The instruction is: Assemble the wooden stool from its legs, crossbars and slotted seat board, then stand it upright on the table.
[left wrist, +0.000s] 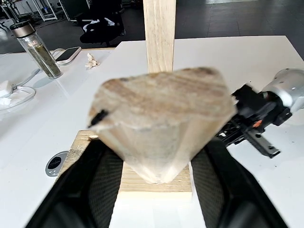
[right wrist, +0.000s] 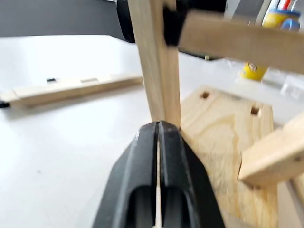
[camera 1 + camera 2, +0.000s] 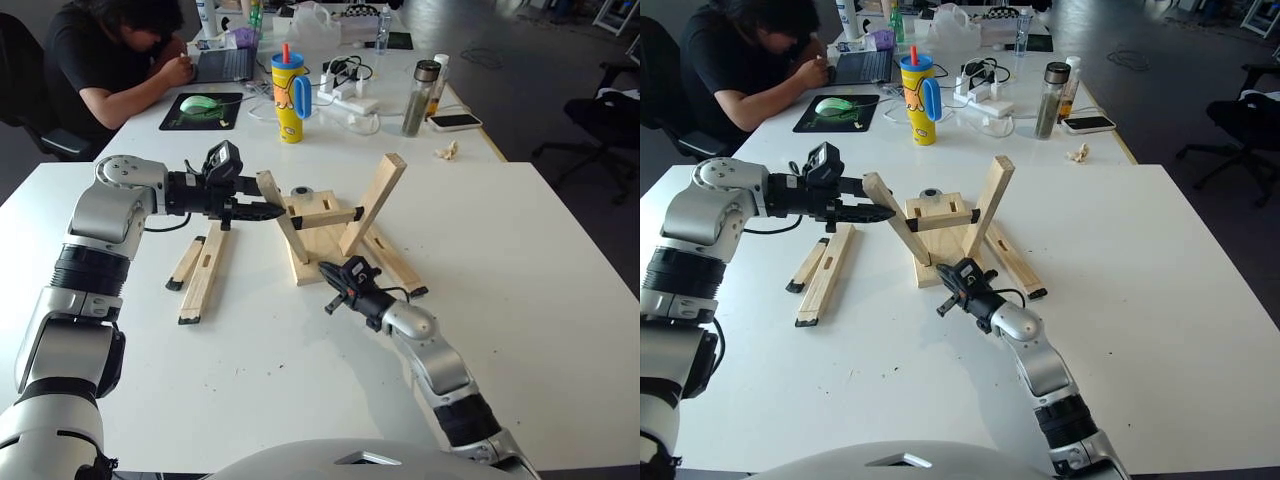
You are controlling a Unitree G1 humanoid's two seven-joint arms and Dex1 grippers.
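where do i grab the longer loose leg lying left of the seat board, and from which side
Probably take the longer loose leg from straight above, gripping across its narrow width, a little nearer the robot than its middle. It lies flat on the table, and the shorter piece crowds its far half on the left.

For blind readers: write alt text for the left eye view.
The left gripper holds one leg, joined by a crossbar to a second leg, on the seat board. The shut right gripper sits at the held leg's foot.
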